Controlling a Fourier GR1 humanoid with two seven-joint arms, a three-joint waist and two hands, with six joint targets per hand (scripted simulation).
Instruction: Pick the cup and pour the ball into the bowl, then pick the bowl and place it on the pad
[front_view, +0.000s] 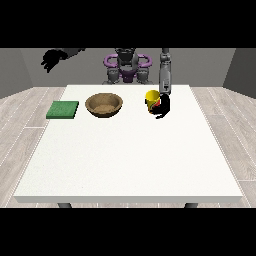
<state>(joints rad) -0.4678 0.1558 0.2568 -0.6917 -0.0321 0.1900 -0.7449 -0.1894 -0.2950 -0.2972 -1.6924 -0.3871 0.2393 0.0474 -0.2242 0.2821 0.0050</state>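
The robot stands behind the white table (125, 160), and the arm at the view's right reaches down so that its black hand (163, 107) sits right against the yellow cup (152, 98). The hand covers the cup's near side and lower half, and the fingers look wrapped around it, though they are small from here and I would not swear to how each one lies. The cup stands roughly upright, low at the table, and I cannot tell whether it has lifted off the surface. There is a bit of red at the cup's side next to the hand; whether that is the ball or part of the cup I cannot say. The brown bowl (104, 105) sits apart to the cup's left in the view, mouth up, handy for a pour once the cup is carried over. Beyond the bowl, further left, the green pad (63, 109) lies flat near the table's edge, bare on top, waiting for the bowl. The hand at the view's left (51, 58) hangs high off the table with fingers drooping loosely, holding nothing, probably parked out of the way. I'd judge the grasp is being made and the pour not yet started.
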